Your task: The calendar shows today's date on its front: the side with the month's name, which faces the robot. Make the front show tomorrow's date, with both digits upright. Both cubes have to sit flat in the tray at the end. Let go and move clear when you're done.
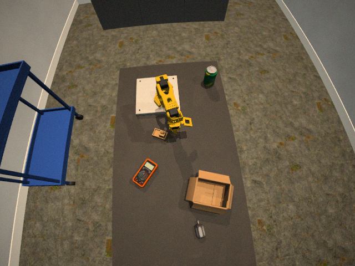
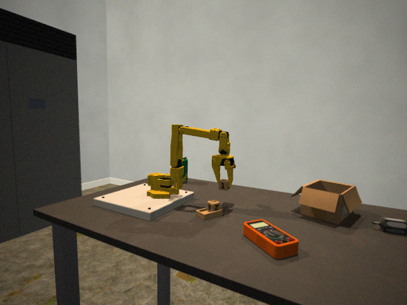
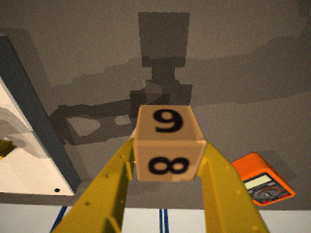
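My gripper is shut on a wooden digit cube and holds it in the air above the table. In the wrist view the cube shows a 9 or 6 on the far face and an 8 on the near face; in the side view its face shows a 1. The wooden calendar tray lies on the table below and to the left of the gripper, with the other cube in it, sitting flat, showing a 7. From above the tray sits just left of the gripper.
An orange multimeter lies in front of the tray. An open cardboard box stands further out to the right, with a small grey device beyond it. A green can stands by the white base plate. A blue cart is off the table.
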Controlling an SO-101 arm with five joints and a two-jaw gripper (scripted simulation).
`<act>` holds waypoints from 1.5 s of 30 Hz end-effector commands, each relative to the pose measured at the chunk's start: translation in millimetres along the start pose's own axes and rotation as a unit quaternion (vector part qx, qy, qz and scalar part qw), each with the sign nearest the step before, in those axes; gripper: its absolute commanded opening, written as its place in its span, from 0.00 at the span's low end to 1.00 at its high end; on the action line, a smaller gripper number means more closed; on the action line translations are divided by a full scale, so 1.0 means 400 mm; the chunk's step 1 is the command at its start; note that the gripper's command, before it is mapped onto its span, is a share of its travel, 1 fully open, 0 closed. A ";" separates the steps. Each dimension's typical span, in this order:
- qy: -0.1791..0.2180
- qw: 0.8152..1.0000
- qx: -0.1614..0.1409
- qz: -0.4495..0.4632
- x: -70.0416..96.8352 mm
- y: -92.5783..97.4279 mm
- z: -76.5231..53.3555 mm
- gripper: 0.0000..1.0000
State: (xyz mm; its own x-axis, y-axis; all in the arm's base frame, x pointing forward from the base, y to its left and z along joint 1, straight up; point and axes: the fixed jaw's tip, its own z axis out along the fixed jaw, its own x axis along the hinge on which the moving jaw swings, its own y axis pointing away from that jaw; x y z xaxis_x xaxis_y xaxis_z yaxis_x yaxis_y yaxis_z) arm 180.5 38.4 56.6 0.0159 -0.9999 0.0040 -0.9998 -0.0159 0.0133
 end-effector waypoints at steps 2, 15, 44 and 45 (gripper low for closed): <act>-0.002 1.000 0.007 0.016 0.017 -0.004 -0.003 0.00; -0.002 0.998 0.007 0.065 0.062 -0.005 -0.003 0.00; -0.005 0.886 0.006 0.465 0.385 0.151 0.001 0.00; -0.005 0.882 0.005 0.471 0.390 0.156 0.001 0.00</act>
State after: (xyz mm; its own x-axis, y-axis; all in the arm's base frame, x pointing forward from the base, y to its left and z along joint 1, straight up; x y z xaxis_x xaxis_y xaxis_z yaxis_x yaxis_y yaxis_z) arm 127.9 -110.2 56.7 -0.7890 -0.6144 0.0041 -0.6143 0.7889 0.0136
